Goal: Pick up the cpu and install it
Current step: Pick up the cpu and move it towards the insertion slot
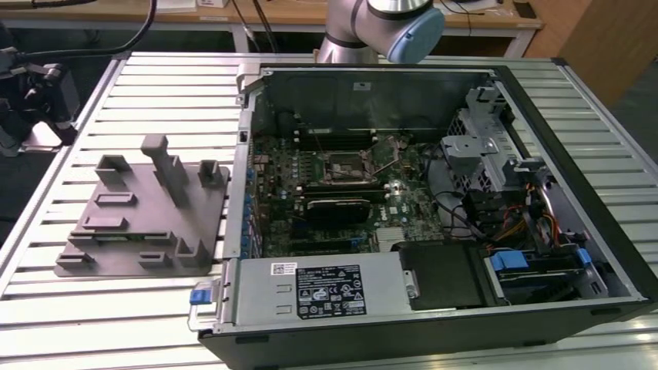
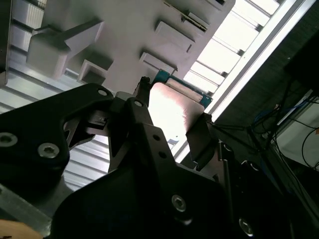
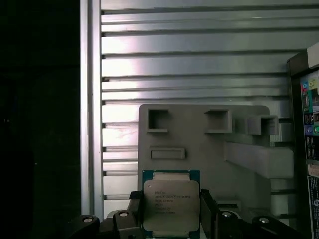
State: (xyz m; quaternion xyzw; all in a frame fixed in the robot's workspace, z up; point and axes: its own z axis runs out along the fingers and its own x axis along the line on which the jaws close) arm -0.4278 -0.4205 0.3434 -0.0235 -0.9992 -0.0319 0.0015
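While clamped by two opposite edges in the gripper (image 3: pixel 172 215), sits flat with its lid toward the first wrist camera: the cpu (image 3: pixel 171 199), that is. Gripped tight, no gap at either finger. Hangs over the grey tray (image 3: pixel 199 144), apart from it, square to its edge. Probably matters most: socket (image 1: pixel 341 163) off toward the exterior view's right of that tray, inside the computer case (image 1: pixel 360 100).
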